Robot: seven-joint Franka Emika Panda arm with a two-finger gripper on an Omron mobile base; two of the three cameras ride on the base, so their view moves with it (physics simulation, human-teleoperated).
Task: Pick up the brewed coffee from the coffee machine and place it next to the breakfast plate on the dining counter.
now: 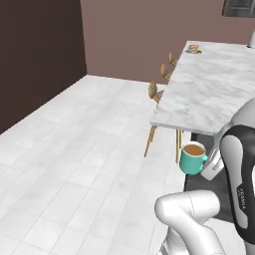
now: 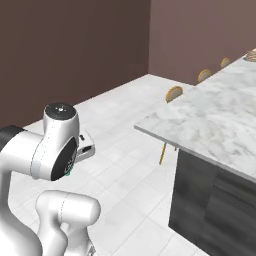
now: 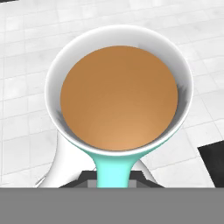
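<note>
The brewed coffee (image 1: 191, 158), a teal mug full of brown liquid, hangs upright in the air over the floor, just below and in front of the near corner of the dining counter (image 1: 209, 94). My gripper (image 1: 206, 161) is shut on the mug's handle (image 3: 113, 171). In the hand view the coffee (image 3: 119, 97) sits right before the camera. The breakfast plate (image 1: 193, 49) lies at the counter's far end, also seen in the right base view (image 2: 251, 55). The coffee machine is out of view.
Yellow-framed stools (image 1: 157, 92) line the counter's left side over the white tiled floor (image 1: 74, 149). The counter's dark base (image 2: 210, 200) stands close on the right. Brown walls close the room at the back and left.
</note>
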